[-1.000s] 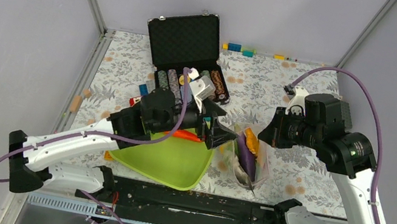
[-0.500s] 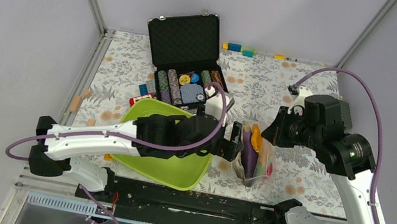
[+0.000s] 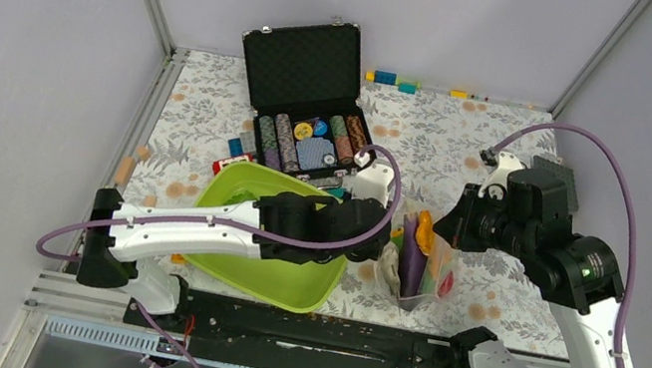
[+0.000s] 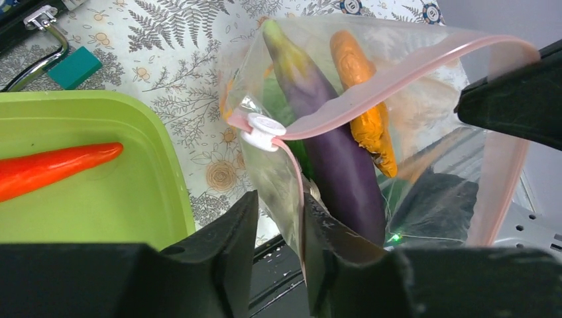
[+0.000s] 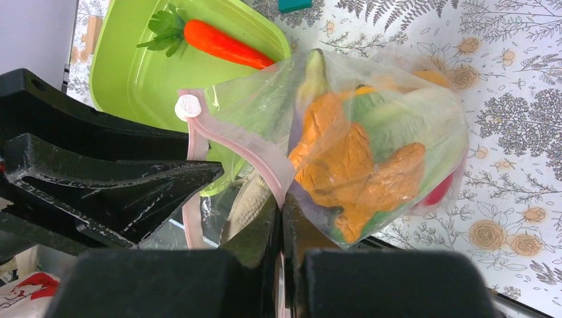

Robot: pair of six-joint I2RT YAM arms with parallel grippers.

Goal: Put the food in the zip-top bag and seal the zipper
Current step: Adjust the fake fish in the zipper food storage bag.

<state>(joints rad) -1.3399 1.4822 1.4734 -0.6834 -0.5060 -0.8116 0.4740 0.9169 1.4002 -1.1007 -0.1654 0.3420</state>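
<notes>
Left hand (image 4: 275, 218) closing on zip-top bag (image 5: 371, 152) near edge, right hand (image 5: 281, 218) pinching pink zipper (image 4: 397, 73), bag upright right of green tray (image 3: 271, 271), eggplant (image 4: 325, 132) inside, other contents blurred, carrot (image 5: 222, 41) in tray

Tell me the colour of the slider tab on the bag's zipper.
White, on the pinkish zipper; the slider tab shows best in the left wrist view.
</notes>
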